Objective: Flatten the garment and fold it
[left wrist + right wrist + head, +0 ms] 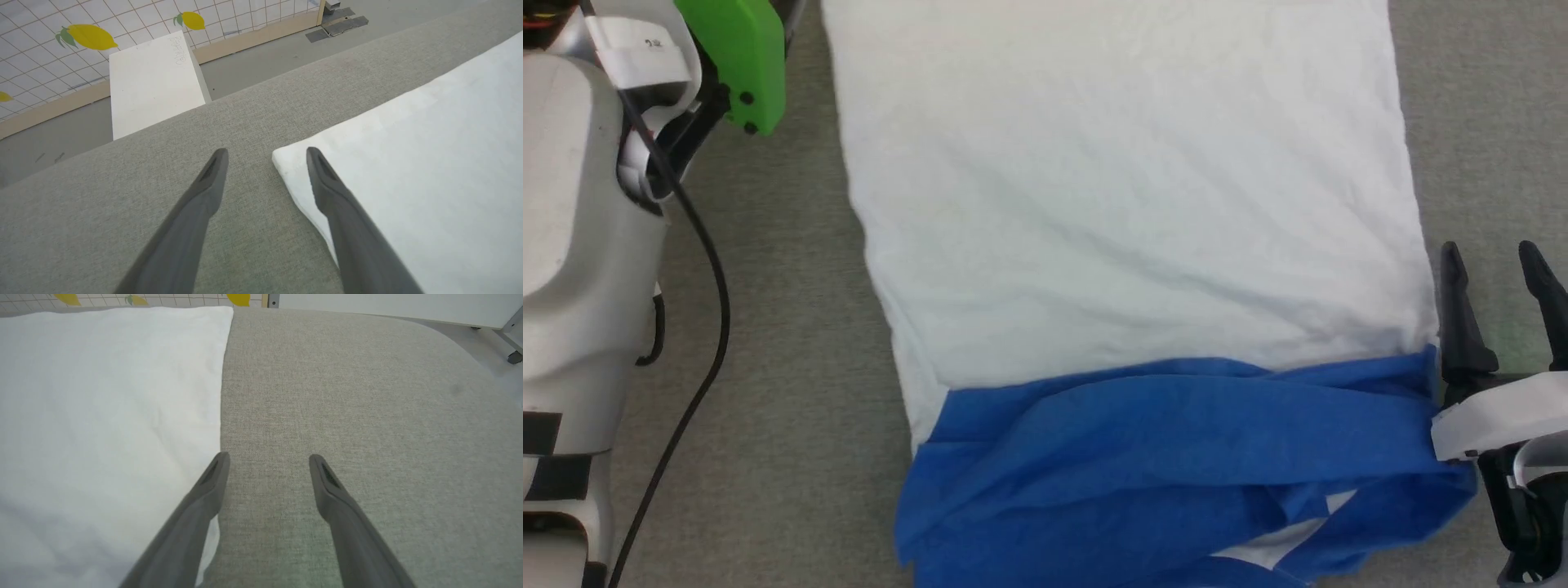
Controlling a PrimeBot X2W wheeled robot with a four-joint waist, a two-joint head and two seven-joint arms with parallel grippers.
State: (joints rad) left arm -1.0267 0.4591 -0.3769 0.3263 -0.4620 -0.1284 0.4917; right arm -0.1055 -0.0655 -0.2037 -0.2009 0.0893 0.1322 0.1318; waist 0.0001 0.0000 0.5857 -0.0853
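While the garment [1127, 204] lies on the grey cloth surface [784, 327], you can see its white body spread nearly flat, with only faint creases. Its blue sleeves and shoulders [1176, 465] are bunched in loose folds at the end nearest the robot. A sliver of white [1282, 543] peeks out among those blue folds.

Look at the right gripper [1492, 253] in the head view. It sits just beside the garment's right edge, about where white meets blue. Its two dark fingers are spread wide apart and they hold nothing. From the right wrist view, that gripper [268, 458] has one finger [196, 514] crossing the shirt's white edge [102, 416]. The other finger is over bare grey fabric. Neither finger touches down.

Your left gripper [266, 152] is likewise spread wide and grips nothing. In its wrist view, a corner of the white cloth [429, 163] lies in line with the gap between the fingertips. One finger [347, 228] passes over the cloth, the other over the grey surface.

Further out, the pale left forearm [580, 245], a green cover [739, 57] and a black cable [707, 286] stand beyond the garment's left edge. Beyond the grey surface you can see a white box [155, 81] on the floor. It sits against a tiled wall printed with lemons [88, 36].
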